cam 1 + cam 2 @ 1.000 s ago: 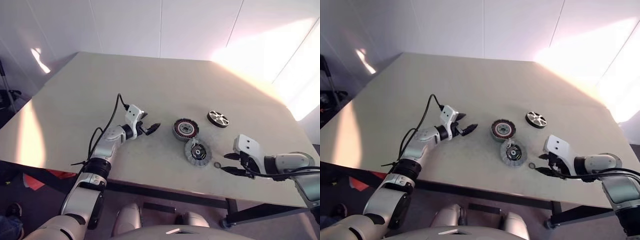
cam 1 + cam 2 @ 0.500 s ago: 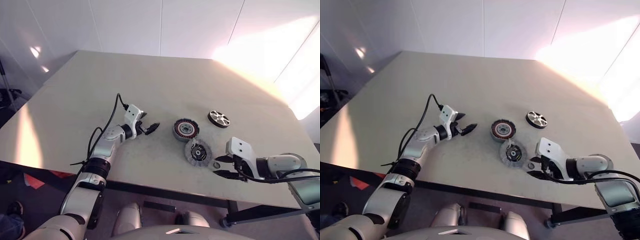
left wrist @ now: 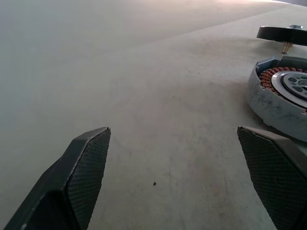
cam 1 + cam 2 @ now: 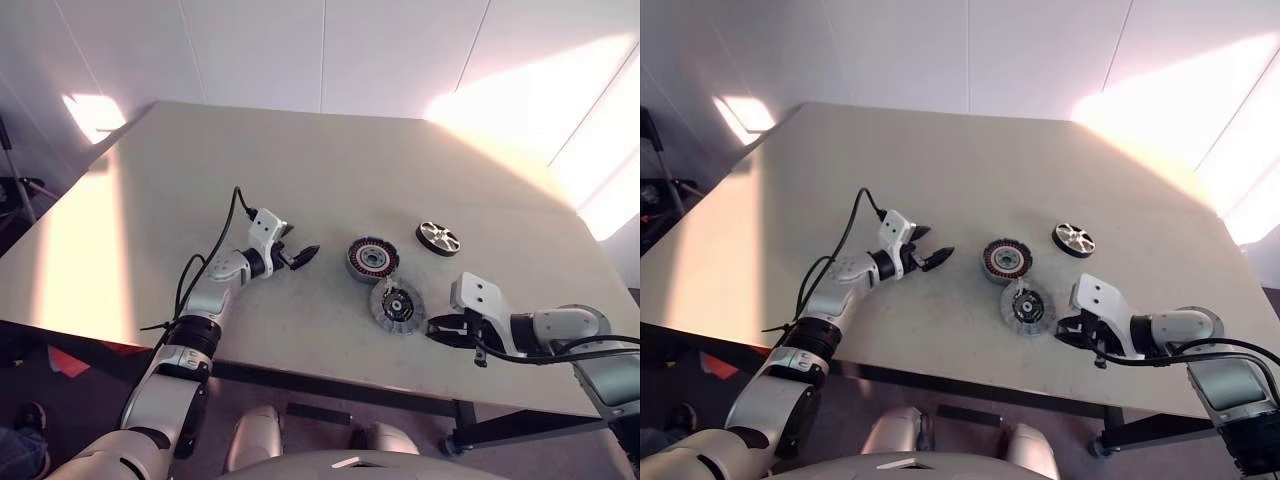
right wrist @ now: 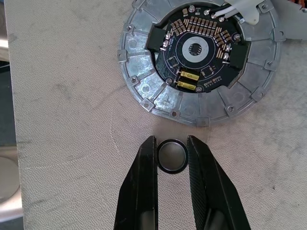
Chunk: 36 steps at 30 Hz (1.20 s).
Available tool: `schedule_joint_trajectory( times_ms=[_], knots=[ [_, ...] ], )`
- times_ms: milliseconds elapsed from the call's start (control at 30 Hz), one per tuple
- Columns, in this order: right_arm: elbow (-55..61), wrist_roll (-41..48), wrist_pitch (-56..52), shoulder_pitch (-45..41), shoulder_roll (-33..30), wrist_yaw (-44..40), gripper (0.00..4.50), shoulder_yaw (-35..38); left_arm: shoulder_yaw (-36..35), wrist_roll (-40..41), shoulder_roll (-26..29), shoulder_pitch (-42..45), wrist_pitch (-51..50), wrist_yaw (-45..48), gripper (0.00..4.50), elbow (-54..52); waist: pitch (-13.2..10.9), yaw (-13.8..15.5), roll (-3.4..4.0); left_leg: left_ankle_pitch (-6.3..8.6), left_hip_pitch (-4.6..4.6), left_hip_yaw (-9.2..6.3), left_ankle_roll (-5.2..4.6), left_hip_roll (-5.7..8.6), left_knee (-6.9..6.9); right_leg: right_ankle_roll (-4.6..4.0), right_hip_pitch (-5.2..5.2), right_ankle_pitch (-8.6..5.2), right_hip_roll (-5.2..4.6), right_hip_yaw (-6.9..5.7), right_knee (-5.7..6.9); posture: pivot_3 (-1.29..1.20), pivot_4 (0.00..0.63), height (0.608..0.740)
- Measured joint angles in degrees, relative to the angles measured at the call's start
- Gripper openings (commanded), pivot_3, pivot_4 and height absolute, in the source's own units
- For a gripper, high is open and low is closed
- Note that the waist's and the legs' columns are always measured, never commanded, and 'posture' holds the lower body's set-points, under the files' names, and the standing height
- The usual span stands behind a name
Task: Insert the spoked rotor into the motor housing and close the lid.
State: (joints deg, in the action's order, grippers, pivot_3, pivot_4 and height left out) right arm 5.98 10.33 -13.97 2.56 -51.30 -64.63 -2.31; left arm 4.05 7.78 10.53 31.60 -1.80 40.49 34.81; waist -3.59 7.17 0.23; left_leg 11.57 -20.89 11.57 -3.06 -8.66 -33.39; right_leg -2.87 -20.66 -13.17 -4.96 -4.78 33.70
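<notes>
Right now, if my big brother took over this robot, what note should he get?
Left tool: open, holding nothing, hovering over the table beside the motor housing.
Right tool: fingers closed on a small dark ring lying on the table next to the lid.
Spoked rotor: lying on the table, apart from the housing.
Done: nothing assembled yet.
Left: put the rotor into the housing, then close the lid on it.
</notes>
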Motion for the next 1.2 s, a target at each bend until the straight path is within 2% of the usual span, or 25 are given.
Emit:
schedule_joint_trajectory(
  times_ms=[167,333,433,533,633,767,1000,1200],
  knots=[
    [-4.07,-1.23,-0.57,-4.63,-0.55,1.0,0.57,-0.11,0.0,-0.01,0.02,0.0,0.08,-0.05,4.5,0.11,0.0,-0.1,0.06,0.0,-0.07,0.0,-0.01,-0.01,-0.28,0.03,0.02,0.01,-0.02,0.01,0.02,0.0,0.0,0.74],
    [-6.74,-1.89,-2.97,-16.46,-0.43,3.95,0.57,1.25,0.01,-0.15,-0.05,0.28,0.39,-0.2,4.5,0.83,0.0,-0.21,0.11,-0.01,-0.1,0.0,0.0,-0.07,-0.4,-0.09,-0.07,0.16,0.0,0.01,0.23,0.0,0.0,0.74],
    [-4.9,-1.39,-4.09,-21.24,3.08,4.88,0.57,0.66,0.02,-0.2,-0.15,0.69,0.68,-0.33,4.5,1.24,0.0,-0.03,0.11,-0.07,-0.27,0.0,-0.09,-0.1,-0.37,-0.11,-0.35,0.14,0.01,0.01,0.49,0.0,0.0,0.74],
    [-4.91,-1.45,-5.53,-25.32,8.16,5.3,0.57,-3.57,0.01,-0.22,-0.13,1.17,0.88,-0.67,4.5,1.36,0.01,0.04,0.13,-0.09,-0.81,0.0,-0.2,-0.13,-0.73,-0.19,-1.03,0.0,-0.02,0.01,1.16,0.0,0.0,0.74],
    [-7.96,-3.31,-5.21,-28.09,11.46,6.34,0.57,-7.15,0.0,-0.22,-0.11,1.22,1.26,-0.77,4.5,1.42,0.01,0.09,0.13,-0.12,-1.2,0.0,-0.18,-0.14,-0.89,-0.19,-1.42,0.0,-0.03,0.01,1.3,0.0,0.0,0.74],
    [-14.64,-6.74,-3.01,-30.79,14.11,7.54,0.57,-10.22,-0.23,-0.2,0.43,1.13,1.33,-1.18,4.5,1.37,0.01,0.03,0.13,-0.01,-1.15,0.0,0.01,-0.1,-1.03,-0.21,-1.32,0.03,-0.1,0.04,1.3,0.0,0.0,0.74],
    [-25.27,-9.38,1.45,-35.11,17.09,8.15,0.57,-10.79,-0.58,-0.18,0.87,-0.04,1.32,-1.87,4.5,0.68,0.01,-0.09,0.13,-0.04,-1.11,0.0,0.06,-0.13,-1.07,-0.24,-1.36,0.05,-0.09,0.06,1.46,0.0,0.0,0.74],
    [-28.39,-10.39,3.43,-36.94,18.22,8.12,0.57,-10.79,-0.85,-0.18,0.97,-0.21,1.3,-2.06,4.5,0.09,0.0,-0.09,0.13,-0.04,-1.12,0.01,0.05,-0.13,-1.09,-0.24,-1.39,0.05,-0.09,0.06,1.51,0.0,0.0,0.74]
  ],
)
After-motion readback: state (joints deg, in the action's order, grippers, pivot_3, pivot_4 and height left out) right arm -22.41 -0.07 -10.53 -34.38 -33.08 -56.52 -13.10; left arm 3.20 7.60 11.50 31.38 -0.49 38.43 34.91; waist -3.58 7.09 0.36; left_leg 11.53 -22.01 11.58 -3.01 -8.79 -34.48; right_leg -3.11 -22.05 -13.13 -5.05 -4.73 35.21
